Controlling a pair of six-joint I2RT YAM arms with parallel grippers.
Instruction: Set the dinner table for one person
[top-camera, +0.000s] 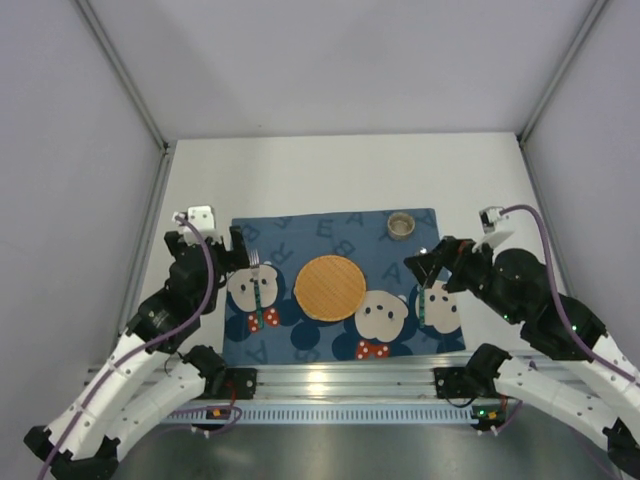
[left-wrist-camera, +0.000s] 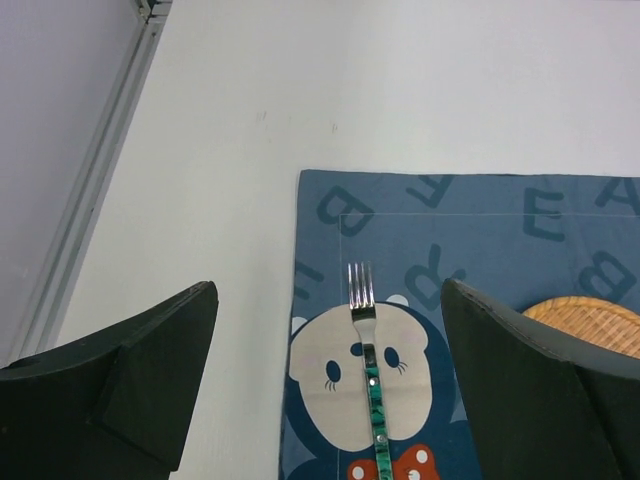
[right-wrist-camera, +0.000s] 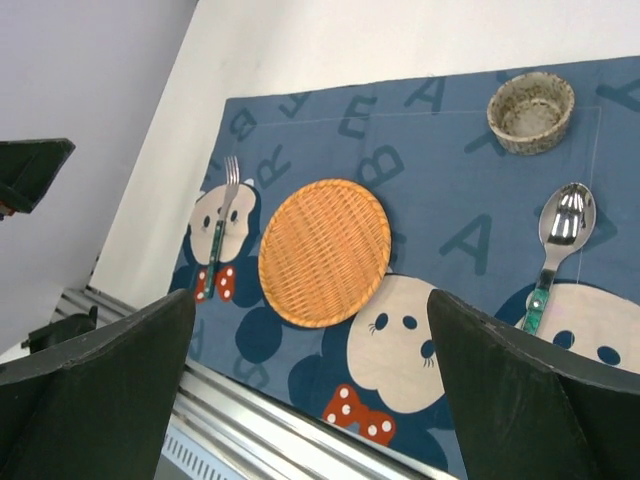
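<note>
The white dinner table (top-camera: 300, 170) carries a blue mouse-print placemat (top-camera: 290, 235). On the mat lie a round woven plate (top-camera: 330, 288), a fork with a green handle (top-camera: 257, 287) to its left, a spoon with a green handle (top-camera: 423, 305) to its right, and a small speckled bowl (top-camera: 401, 225) at the far right corner. My left gripper (top-camera: 238, 252) is open and empty, hovering over the fork (left-wrist-camera: 368, 370). My right gripper (top-camera: 428, 266) is open and empty, above the spoon (right-wrist-camera: 555, 250), which it partly hides in the top view.
A ribbed aluminium rail (top-camera: 330, 380) runs along the table's near edge, by the arm bases. Grey enclosure walls with metal posts (top-camera: 130, 90) stand on the left, right and back. Bare white tabletop lies beyond the mat (left-wrist-camera: 400, 90).
</note>
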